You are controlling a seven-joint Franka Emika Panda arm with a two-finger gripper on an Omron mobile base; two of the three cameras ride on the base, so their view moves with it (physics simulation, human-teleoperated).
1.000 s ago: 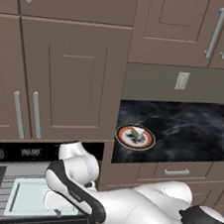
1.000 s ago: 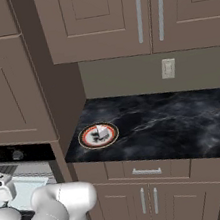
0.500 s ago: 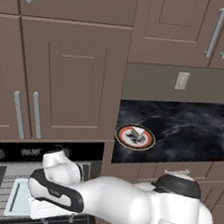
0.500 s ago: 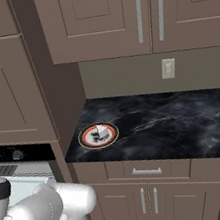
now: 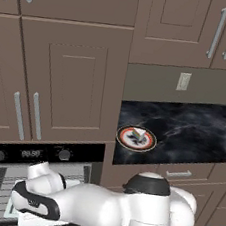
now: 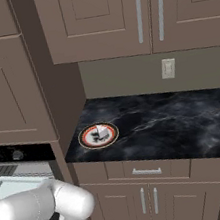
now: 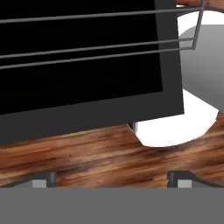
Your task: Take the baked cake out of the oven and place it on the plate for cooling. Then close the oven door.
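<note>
Hand [image 7: 113, 177] spread wide, holding nothing, fingertips [image 7: 41, 178] low over the wood floor [image 7: 87, 153]. Just beyond, the oven door [image 7: 87, 87] lies dropped open, wire rack bars [image 7: 96, 48] above it. Oven [image 5: 34, 155] cavity open. Baked cake [image 5: 139, 134] sits on the plate [image 5: 136, 138] on the dark counter [image 6: 175, 121].

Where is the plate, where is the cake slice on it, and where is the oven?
plate [image 6: 89, 139]: right base view, on its red-orange ring.
cake slice [image 6: 101, 131]: right base view, on its pale top.
oven [image 5: 14, 152]: left base view, on its black control panel.
</note>
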